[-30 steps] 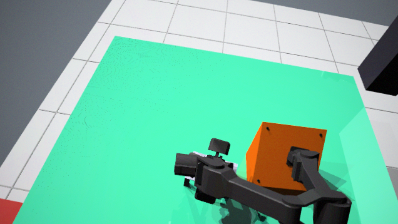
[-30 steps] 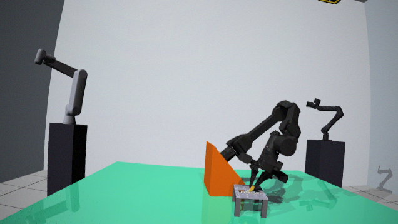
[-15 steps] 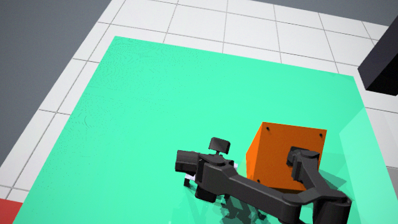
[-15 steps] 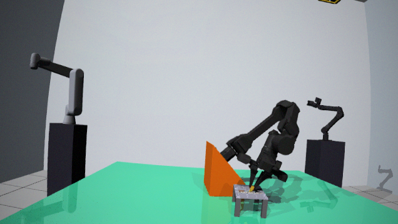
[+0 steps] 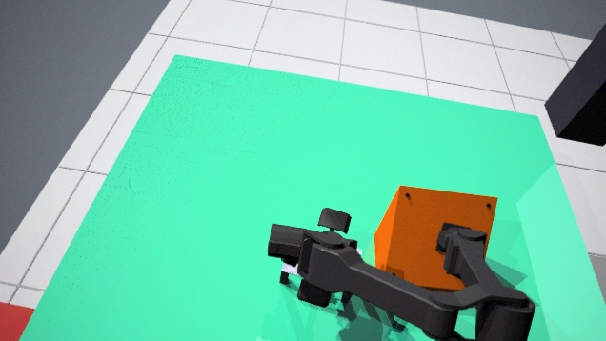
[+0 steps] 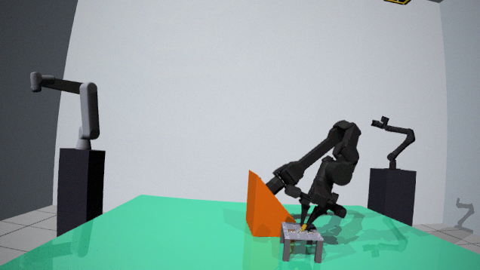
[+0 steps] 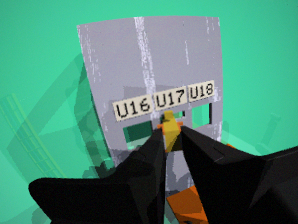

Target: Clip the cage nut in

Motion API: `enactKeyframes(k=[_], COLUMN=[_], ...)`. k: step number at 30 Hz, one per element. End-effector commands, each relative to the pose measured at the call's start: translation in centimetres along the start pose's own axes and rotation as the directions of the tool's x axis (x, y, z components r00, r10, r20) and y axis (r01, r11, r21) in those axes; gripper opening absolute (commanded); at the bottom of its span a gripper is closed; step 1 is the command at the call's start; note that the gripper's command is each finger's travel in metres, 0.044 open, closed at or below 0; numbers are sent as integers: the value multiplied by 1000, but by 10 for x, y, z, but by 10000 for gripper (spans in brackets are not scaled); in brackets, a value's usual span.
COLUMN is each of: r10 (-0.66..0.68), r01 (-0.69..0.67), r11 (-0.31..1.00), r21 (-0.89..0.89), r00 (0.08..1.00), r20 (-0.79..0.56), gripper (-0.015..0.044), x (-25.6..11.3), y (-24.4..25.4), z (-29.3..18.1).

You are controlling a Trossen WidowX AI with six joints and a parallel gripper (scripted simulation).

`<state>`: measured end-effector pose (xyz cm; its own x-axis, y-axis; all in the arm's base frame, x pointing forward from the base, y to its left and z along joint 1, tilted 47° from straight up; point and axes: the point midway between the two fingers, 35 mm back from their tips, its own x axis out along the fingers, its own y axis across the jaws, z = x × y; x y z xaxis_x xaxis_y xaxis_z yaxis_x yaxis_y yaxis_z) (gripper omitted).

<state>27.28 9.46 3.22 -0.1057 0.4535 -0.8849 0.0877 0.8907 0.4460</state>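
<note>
Over on the left, a pale grey arm (image 6: 90,109) stands on a dark pedestal (image 6: 66,188), its upper link reaching outward. Next along the green counter (image 5: 214,167) (image 6: 151,234) (image 7: 260,40) comes one orange wedge (image 5: 429,219) (image 6: 260,215) (image 7: 187,205), sloping down toward the rail plate (image 5: 290,268) (image 6: 307,237) (image 7: 115,60), which stands on legs. And here's the working black arm (image 5: 395,283) (image 6: 315,152): it's folded high at the elbow, wrist dropped, pointing steeply down at the plate. Its two fingers (image 6: 303,215) are narrow, pinched on the cage nut (image 6: 303,227) (image 7: 171,132)! One nut, yellow, with small orange bits showing at its sides, right at the U17 hole (image 7: 178,114) and partly covering it. Whether its wings are hooked through, I can't tell from here.

Across the plate I count three labels, left to right in the wrist view: U16 (image 7: 133,107), U17 (image 7: 170,98), U18 (image 7: 201,90). Three holes too, the outer pair showing green through them. Far right, a smaller-looking black arm (image 6: 405,145) stands bent on another dark pedestal (image 6: 392,192), its tip reaching left.
</note>
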Motion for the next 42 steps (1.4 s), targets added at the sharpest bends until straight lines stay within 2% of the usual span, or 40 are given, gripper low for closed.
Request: enactKeyframes(k=[1,42], r10=[11,114], r01=[-11,-114], r11=[1000,994], r21=[-4,-5], r00=[1000,994], r20=[0,0], gripper=[34,34], x=[0,1], y=[0,-4], z=[0,0])
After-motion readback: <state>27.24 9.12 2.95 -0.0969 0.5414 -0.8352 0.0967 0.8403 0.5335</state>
